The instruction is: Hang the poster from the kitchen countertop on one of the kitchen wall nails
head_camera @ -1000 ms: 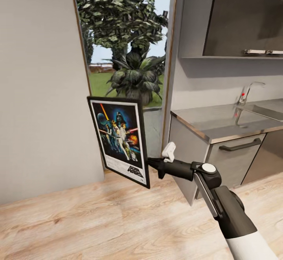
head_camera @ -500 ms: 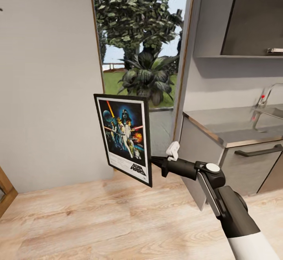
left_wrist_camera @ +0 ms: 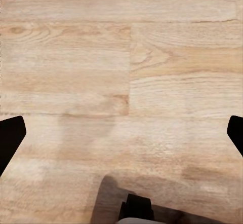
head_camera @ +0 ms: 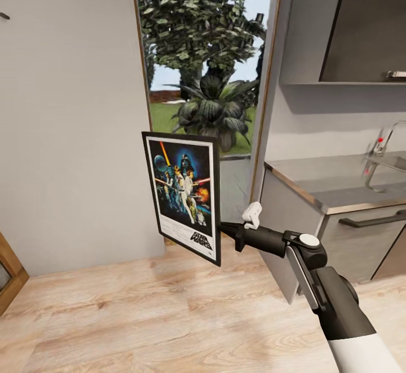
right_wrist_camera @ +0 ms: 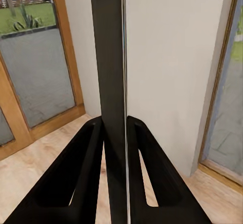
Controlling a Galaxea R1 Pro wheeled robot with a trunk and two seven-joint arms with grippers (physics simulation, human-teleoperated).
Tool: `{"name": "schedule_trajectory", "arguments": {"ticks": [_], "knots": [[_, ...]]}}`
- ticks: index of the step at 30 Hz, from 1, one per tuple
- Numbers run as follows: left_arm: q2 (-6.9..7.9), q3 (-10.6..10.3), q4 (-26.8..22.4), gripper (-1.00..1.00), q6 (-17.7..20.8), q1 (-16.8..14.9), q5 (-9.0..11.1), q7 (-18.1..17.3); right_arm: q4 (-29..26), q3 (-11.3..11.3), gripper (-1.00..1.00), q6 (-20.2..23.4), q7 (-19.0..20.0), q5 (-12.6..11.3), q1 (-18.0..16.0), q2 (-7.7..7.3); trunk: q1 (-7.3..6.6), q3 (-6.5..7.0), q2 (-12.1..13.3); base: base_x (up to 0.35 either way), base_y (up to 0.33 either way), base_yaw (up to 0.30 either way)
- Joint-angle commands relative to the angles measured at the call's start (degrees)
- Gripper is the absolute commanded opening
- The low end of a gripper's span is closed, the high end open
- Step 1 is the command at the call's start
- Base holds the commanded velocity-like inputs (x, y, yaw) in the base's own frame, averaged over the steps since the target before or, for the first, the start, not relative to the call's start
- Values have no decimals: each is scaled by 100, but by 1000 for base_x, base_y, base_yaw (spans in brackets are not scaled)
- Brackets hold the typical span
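The poster (head_camera: 183,192), black-framed with Star Wars art, is held upright in the air over the wooden floor, facing me. My right gripper (head_camera: 224,228) is shut on its lower right edge from behind. In the right wrist view the poster (right_wrist_camera: 110,72) is an edge-on dark slat clamped between the two black fingers (right_wrist_camera: 83,173). The grey kitchen countertop (head_camera: 332,184) with its tap (head_camera: 376,149) lies to the right. A small dark nail (head_camera: 4,16) sticks out of the grey wall at upper left. My left gripper (left_wrist_camera: 121,133) stands open over bare floor, its fingertips (left_wrist_camera: 10,138) spread wide.
A tall glazed opening (head_camera: 206,63) with plants outside stands behind the poster. Dark grey cabinets (head_camera: 361,232) sit under the countertop, with a dark wall cabinet (head_camera: 366,23) above. A wooden frame corner (head_camera: 8,271) shows at lower left. Wood flooring (head_camera: 141,316) stretches ahead.
The camera has turned left, shifting the whole scene rightward and bringing the nail and the wooden frame corner into view. The poster stays gripped and sits slightly higher in the picture.
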Motion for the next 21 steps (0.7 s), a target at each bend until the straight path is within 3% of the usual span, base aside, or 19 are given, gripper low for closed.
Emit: {"name": "schedule_trajectory", "arguments": {"ticks": [1,21], "knots": [[-1,3,-5,100,-11,1,-1,0,-1,6,-100,63,1,-68,-4,-4,-23,14,39,0,0,0],[-1,2,-3,100,-11,1,-1,0,9,-12,-100,63,1,-68,-4,-4,-462,373,841,0,0,0]]}}
